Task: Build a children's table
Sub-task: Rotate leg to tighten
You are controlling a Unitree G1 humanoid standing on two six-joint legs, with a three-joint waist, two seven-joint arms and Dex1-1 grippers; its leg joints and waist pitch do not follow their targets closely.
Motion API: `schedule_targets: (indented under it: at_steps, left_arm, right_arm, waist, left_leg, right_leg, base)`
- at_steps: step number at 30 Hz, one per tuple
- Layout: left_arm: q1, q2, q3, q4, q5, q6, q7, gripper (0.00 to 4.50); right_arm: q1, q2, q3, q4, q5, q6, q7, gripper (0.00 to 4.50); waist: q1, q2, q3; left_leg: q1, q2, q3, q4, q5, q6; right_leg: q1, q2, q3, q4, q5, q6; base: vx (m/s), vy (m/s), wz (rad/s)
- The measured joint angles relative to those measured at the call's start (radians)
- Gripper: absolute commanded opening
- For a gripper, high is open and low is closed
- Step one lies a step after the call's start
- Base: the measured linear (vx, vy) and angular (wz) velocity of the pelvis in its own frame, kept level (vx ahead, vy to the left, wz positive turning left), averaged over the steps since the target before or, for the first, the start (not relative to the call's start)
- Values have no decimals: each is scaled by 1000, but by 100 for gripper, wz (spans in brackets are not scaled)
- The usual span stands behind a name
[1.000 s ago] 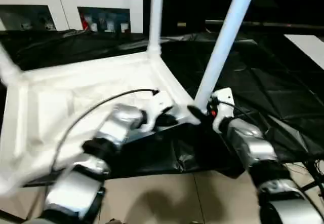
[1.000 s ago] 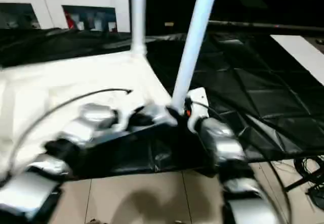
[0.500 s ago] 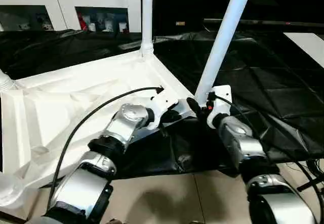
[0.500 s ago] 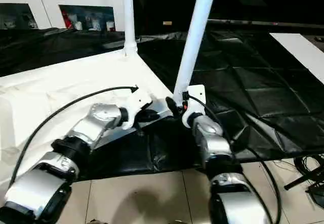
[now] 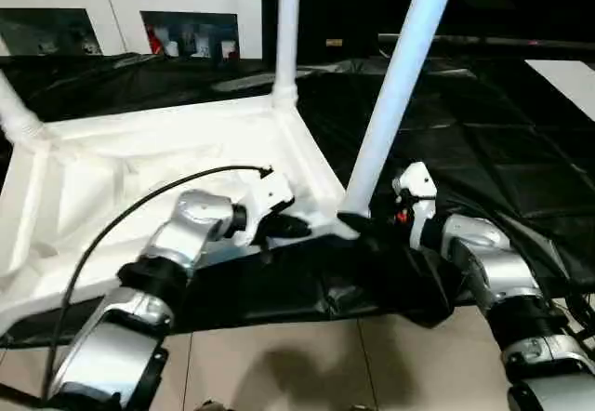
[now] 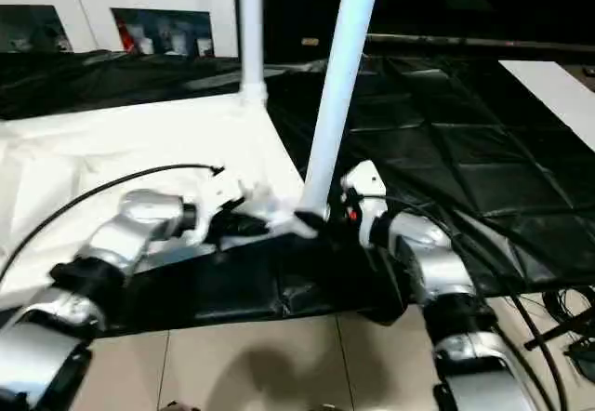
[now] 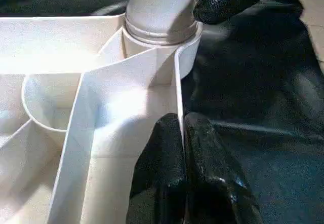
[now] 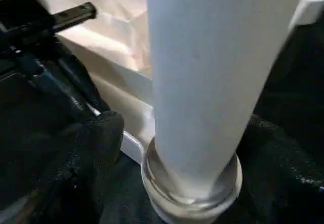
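The white tabletop (image 5: 139, 160) lies upside down on a black sheet, ribbed underside up. White legs stand in its corner sockets: one at the back (image 5: 286, 30), one at the near right (image 5: 400, 76), one at the left (image 5: 14, 113). My left gripper (image 5: 284, 228) is shut on the tabletop's thin rim wall beside the near right socket; its black fingers (image 7: 164, 153) pinch that wall. My right gripper (image 5: 369, 226) is open at the base of the near right leg (image 8: 202, 82), one finger (image 8: 96, 143) on each side, with a gap to the tube.
A white cabinet (image 5: 186, 2) with glass doors stands at the back left. The black sheet (image 5: 483, 132) spreads to the right and behind. Tiled floor (image 5: 307, 364) lies at the near edge, with cables (image 6: 567, 309) at the right. A white panel (image 5: 567, 76) shows at the far right.
My right gripper's fingers have spread wider around the near right leg's base. The left gripper has kept its pinch on the rim. The camera has shifted a little.
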Motion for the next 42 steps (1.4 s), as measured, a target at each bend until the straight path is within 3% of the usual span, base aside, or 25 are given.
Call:
schedule_targets:
  at_steps: [2,16,23,26,36,42]
  left_arm:
    - [11,8,-1,-17,-4,1,-21,0]
    - [46,28,-4,-82,-13,28,-79,0]
    - [56,29,-5,-103,-14,48,-79,0]
    - [44,10,-4,-79,-1,44,-16,0]
    - [-82,-187,-1,121,72,70,367,0]
    - [-102,-211,12,160,73,67,417,0]
  right_arm:
    - [1,-3,6,-7,4,9,23,344]
    - [3,-19,14,-23,13,38,76,213]
    - [10,-22,17,-35,10,43,79,197]
    - [4,14,-8,-4,2,38,-15,197]
    - [-94,200,-144,159,-28,28,-594,195]
    - [-143,226,-144,229,-64,-16,-677,195]
  waist:
    - [2,0,0]
    - [15,-1,0]
    - [15,-1,0]
    - [14,-3,-1]
    - [0,-7,-1]
    - [-5,-5,-2]
  left_leg:
    - [0,0,0,0,0,0]
    - [0,0,1,0,0,0]
    - [0,0,1,1,0,0]
    - [2,0,1,2,0,0]
    - [4,-1,0,4,0,0]
    - [3,-1,0,2,0,0]
  right_leg:
    - [0,0,0,0,0,0]
    - [0,0,0,0,0,0]
    - [0,0,0,0,-1,1]
    - [2,0,1,1,-1,1]
    - [4,-1,2,-1,-4,5]
    - [4,-1,0,-1,-3,5]
  base:
    - [0,0,0]
    - [0,0,0]
    - [0,0,0]
    - [0,0,0]
    - [0,0,0]
    - [0,0,0]
